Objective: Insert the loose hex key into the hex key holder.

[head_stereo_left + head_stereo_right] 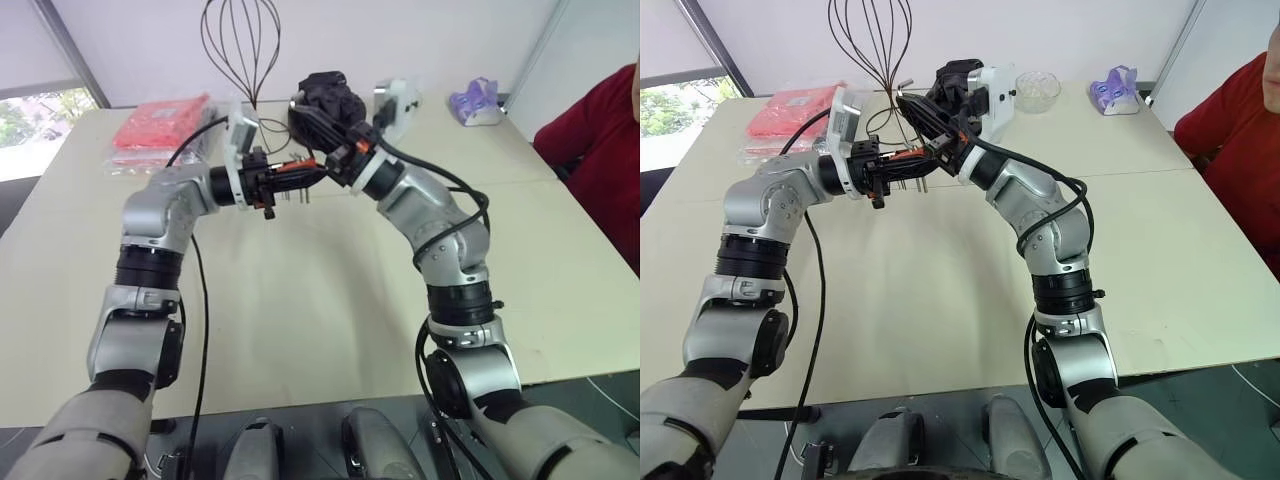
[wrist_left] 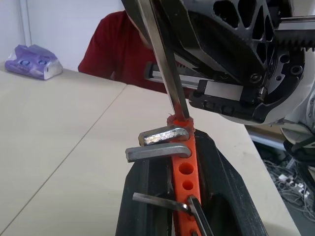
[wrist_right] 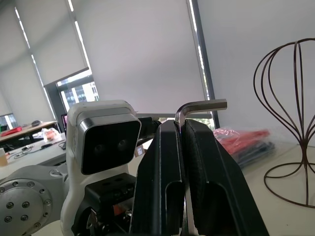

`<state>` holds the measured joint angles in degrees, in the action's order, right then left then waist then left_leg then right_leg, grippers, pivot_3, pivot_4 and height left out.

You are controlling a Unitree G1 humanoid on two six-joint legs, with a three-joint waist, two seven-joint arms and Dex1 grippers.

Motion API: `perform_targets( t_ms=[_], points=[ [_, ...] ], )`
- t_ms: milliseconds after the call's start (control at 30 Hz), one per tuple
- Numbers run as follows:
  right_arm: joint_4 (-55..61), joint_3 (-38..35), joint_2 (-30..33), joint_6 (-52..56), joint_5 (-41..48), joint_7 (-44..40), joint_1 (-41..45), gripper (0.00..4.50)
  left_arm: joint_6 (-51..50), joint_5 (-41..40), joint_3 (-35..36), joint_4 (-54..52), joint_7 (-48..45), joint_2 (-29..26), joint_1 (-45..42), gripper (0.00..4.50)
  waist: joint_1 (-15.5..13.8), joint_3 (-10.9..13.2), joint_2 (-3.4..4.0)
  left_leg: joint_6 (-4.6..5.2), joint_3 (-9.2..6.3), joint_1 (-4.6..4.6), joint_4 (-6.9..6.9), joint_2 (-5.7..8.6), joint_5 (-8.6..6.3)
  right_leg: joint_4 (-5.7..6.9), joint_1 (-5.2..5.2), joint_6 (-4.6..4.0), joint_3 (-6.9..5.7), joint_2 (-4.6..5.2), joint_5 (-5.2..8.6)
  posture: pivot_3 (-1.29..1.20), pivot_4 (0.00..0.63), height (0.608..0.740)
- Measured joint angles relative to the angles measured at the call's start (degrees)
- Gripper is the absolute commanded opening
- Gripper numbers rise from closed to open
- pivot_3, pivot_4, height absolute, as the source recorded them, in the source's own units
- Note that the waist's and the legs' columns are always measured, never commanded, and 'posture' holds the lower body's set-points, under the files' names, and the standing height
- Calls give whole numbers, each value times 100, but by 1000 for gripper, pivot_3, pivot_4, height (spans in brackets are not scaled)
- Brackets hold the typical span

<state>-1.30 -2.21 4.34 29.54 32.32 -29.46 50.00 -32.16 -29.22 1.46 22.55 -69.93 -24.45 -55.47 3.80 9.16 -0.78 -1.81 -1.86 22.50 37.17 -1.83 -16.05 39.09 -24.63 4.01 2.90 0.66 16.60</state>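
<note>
A: What is seen at the middle of the table (image 1: 300, 300)?

B: Two grippers are held together above it. The left gripper (image 2: 170, 196) is closed on the orange hex key holder (image 2: 184, 162), which is clamped level between its black fingers; several short grey keys are seen sticking out of the block.

A: And the loose hex key?

B: The loose hex key (image 3: 199, 105) is pinched between the fingers of the right gripper (image 3: 183, 129), its bent end left sticking out past the fingertips. In the left wrist view its long shank (image 2: 165, 64) is brought down to the far end of the holder, with the tip set at the endmost hole.

A: What else is laid out?

B: A wire stand (image 1: 868, 45) is placed at twelve o'clock from the grippers, a red packet (image 1: 160, 125) at ten o'clock, and a purple pack (image 1: 1115, 90) at two o'clock. A person's red sleeve (image 1: 600, 150) is seen at three o'clock.
</note>
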Motion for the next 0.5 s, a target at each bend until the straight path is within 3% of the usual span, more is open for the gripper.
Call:
perform_targets(
  t_ms=[500],
  points=[
    [-21, -287, -352, 5, 301, 406, 9, 47, -16, -177, 156, 23, 148, 96, -1, 0, -1, 0, 0, 0, 1, 0, 0, -1, 0, 0, 0, 0, 1, 2, 0, 0, 150, 740]
  ],
)
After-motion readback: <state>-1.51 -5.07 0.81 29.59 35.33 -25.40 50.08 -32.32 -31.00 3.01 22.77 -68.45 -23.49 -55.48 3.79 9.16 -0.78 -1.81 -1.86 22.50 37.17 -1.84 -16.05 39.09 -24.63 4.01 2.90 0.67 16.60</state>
